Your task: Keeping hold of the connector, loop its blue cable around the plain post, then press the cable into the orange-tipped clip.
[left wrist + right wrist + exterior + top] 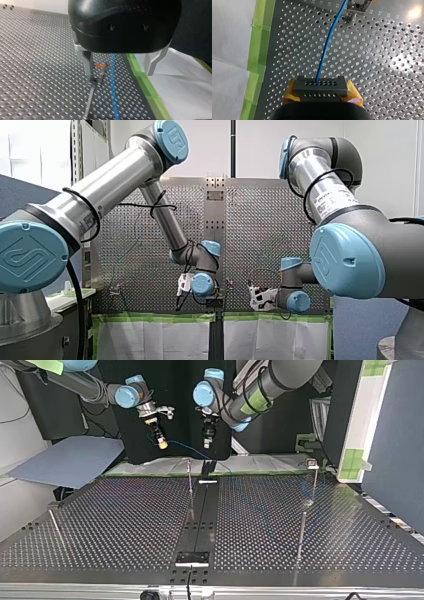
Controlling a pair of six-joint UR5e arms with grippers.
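Both wrist views tell more: right jaws clamp the connector [320, 86]; left jaws gape over the blue cable [113, 87].

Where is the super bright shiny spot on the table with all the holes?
Right wrist view: light bounces off the perforated table as a white patch, ahead of my right gripper and well to the right of the blue cable. Left wrist view: no such patch, only tiny glints around the holes under my left gripper. Top view: a soft sheen that mirrors the posts.
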